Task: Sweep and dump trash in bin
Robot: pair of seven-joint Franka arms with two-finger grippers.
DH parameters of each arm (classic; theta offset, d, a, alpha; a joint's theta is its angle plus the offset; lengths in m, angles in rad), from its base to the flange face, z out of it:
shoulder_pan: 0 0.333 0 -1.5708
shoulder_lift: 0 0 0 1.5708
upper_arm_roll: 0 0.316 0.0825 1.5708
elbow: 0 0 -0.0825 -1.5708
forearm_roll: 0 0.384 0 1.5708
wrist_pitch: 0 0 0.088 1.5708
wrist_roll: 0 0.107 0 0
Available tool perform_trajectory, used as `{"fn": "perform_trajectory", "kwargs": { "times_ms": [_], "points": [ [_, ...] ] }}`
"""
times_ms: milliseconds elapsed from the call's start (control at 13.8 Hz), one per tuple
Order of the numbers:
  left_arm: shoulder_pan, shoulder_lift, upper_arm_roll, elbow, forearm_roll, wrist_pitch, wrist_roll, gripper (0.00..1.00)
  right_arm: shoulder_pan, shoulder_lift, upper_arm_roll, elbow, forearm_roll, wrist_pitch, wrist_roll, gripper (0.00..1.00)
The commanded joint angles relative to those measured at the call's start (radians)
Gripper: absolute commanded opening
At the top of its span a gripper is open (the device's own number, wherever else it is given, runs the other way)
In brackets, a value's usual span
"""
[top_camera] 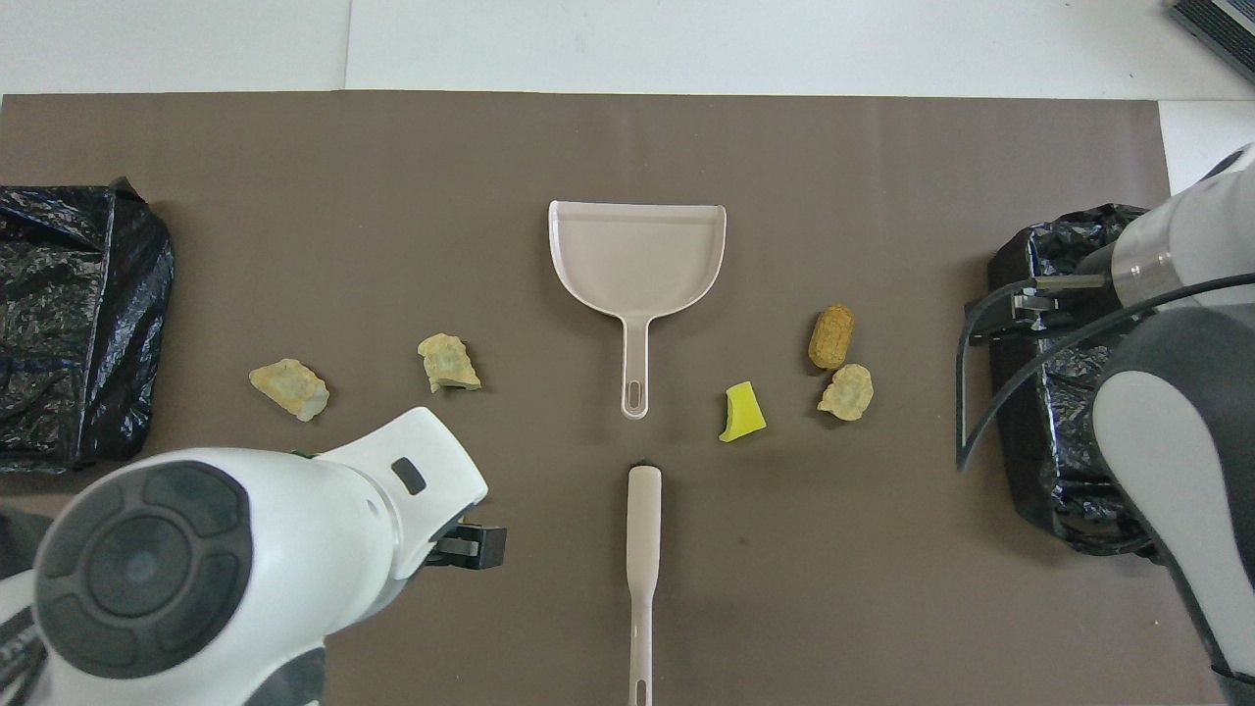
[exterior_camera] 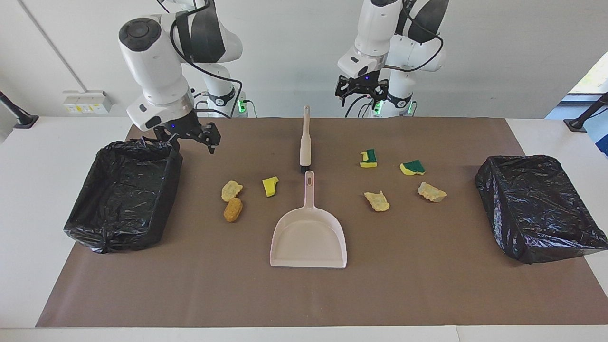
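Several trash scraps lie on the brown mat. A tan lump (exterior_camera: 232, 190), a brown lump (exterior_camera: 232, 209) and a yellow sponge chunk (exterior_camera: 270, 186) lie toward the right arm's end. Two green-backed sponge chunks (exterior_camera: 368, 158) (exterior_camera: 412, 167) and two tan lumps (exterior_camera: 377, 201) (exterior_camera: 431, 192) lie toward the left arm's end. The pink dustpan (exterior_camera: 308, 237) and the brush (exterior_camera: 305, 142) lie at the middle. My right gripper (exterior_camera: 191, 142) hangs open and empty high above the mat beside a black-lined bin (exterior_camera: 109, 242). My left gripper (exterior_camera: 362, 97) is open and empty, high over the mat's robot-side edge.
A second black-lined bin (exterior_camera: 494, 199) stands at the left arm's end. In the overhead view my left arm (top_camera: 245, 549) covers both green-backed chunks, and my right arm (top_camera: 1167, 392) covers part of the bin (top_camera: 1029, 392) under it.
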Motion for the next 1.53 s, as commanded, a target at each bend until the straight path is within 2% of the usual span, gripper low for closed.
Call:
{"fn": "perform_trajectory", "kwargs": {
  "times_ms": [0,145,363,581,944,1307,1453],
  "points": [
    [-0.097,-0.027,0.020,-0.092,-0.008,0.100,-0.073,1.00,0.049,0.058,0.004,0.017,0.034,0.054,0.077,1.00],
    [-0.138,-0.012,0.020,-0.141,-0.008,0.166,-0.089,1.00,0.104,0.120,0.004,0.017,0.040,0.115,0.168,1.00],
    [-0.253,0.115,0.020,-0.149,-0.008,0.275,-0.180,1.00,0.113,0.179,0.007,0.046,0.133,0.140,0.225,1.00],
    [-0.318,0.182,0.020,-0.172,-0.008,0.354,-0.188,1.00,0.188,0.247,0.009,0.102,0.158,0.165,0.356,1.00],
    [-0.367,0.192,0.020,-0.229,-0.008,0.407,-0.222,1.00,0.235,0.295,0.029,0.108,0.210,0.251,0.374,1.00],
    [-0.385,0.199,0.020,-0.241,-0.010,0.423,-0.233,1.00,0.241,0.313,0.030,0.120,0.207,0.252,0.365,1.00],
    [-0.404,0.221,0.020,-0.255,-0.010,0.446,-0.243,0.96,0.247,0.310,0.030,0.119,0.212,0.252,0.360,1.00]
  ]
}}
